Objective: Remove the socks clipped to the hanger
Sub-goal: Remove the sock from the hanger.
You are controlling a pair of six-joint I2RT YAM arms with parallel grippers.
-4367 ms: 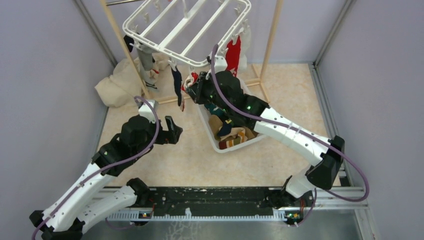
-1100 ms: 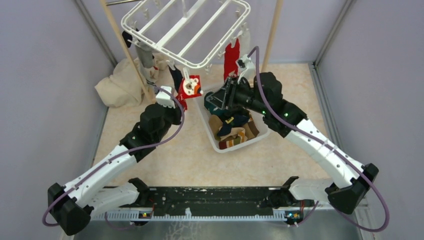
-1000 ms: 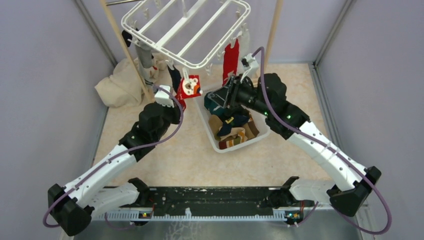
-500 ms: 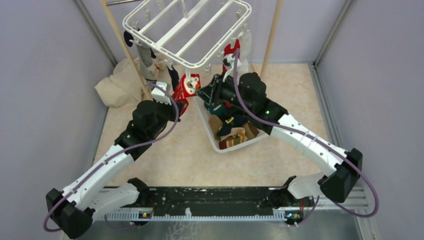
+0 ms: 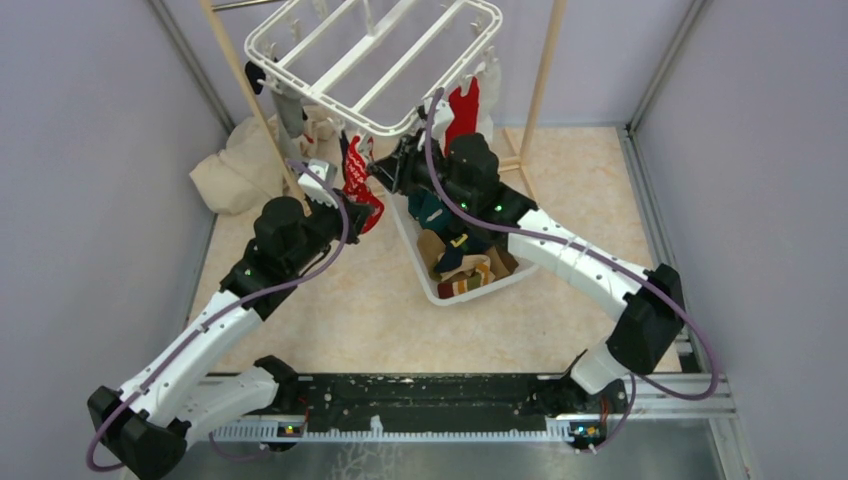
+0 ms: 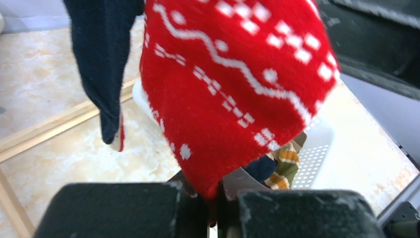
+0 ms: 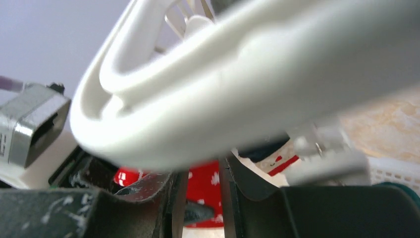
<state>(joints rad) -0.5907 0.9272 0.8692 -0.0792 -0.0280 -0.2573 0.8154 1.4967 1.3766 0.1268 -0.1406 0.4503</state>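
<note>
— What can't we make out here?

— Quite a lot. In the right wrist view the hanger (image 7: 237, 89) fills the frame as a white blur, cut off at the top and right. The right gripper (image 7: 200, 198) sits just under its near rail. Its fingers are a narrow way apart, with red fabric behind the gap. We cannot tell whether they clamp a clip or nothing at all. From above, that gripper shows plainly to the left of its own wrist.

— And the left one?

— Clearer. The left gripper (image 6: 214, 201) is closed on the bottom tip of the red patterned sock (image 6: 233, 89). That sock hangs from the near edge of the hanger, just left of the basket (image 5: 412, 255). Its top end and its clip are cut off in the left wrist view.

— Next to it?

— A navy sock (image 6: 101, 64) hangs just left of the red one, its top also out of frame. From above we barely see it.

— Let us count.

— One hanger, one basket, two wooden poles (image 5: 238, 90). On the hanger we have the red patterned sock and the navy one. A plain red sock (image 5: 465, 105) hangs at the far right with a pale sock (image 5: 491, 75) beside it, and a grey sock (image 5: 290, 112) at the far left. That makes five we are sure of. A dark shape beyond the grey one may be a sixth. The socks in the basket lie heaped, and we cannot count them.
</note>
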